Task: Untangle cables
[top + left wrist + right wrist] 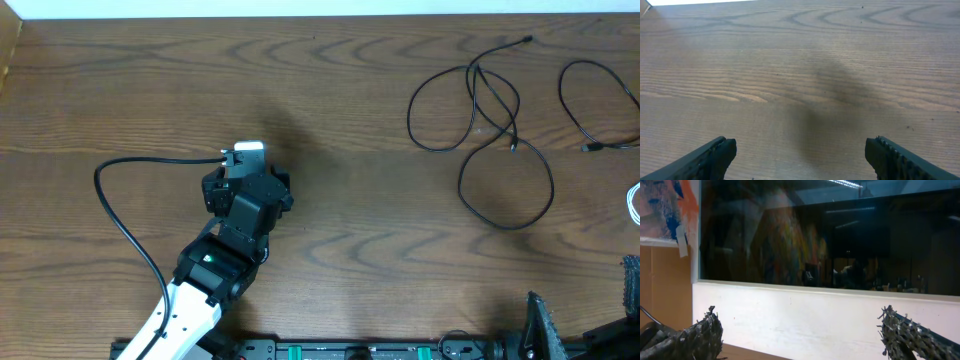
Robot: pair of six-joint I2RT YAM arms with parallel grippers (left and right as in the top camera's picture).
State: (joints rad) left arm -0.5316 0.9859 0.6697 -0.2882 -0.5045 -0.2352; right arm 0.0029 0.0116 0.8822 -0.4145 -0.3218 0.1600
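A brown wood-grain table (380, 200) fills the overhead view, bare over most of its left and middle. The left arm (225, 250) reaches in from the near left edge, its white link lowest and its black wrist pointing toward the far side. A thick black cord (160, 159) belonging to that arm arcs out to the left of the wrist and curves back toward the near edge.

In the right wrist view, a wide dark glass pane (830, 235) with dim reflections sits above a white wall band (815, 320). A colourful painted sheet (660, 205) hangs at the far left.

The cables all lie at the far right of the table, well apart from the left arm. The largest is a black cable (513, 143) lying in several overlapping loops that cross one another, one plug end pointing to the far edge. Just to its right, a second black cable (590, 147) curves in an open arc, apart from the first. A white cable (633, 200) shows only as a small bend at the right edge, nearer than the other two.

The left gripper (800, 145) hangs over bare wood with its fingers spread wide and nothing between them. The right gripper (799, 312) sits at the near right corner, pointed at the wall. Its textured fingers are also spread wide and hold nothing.
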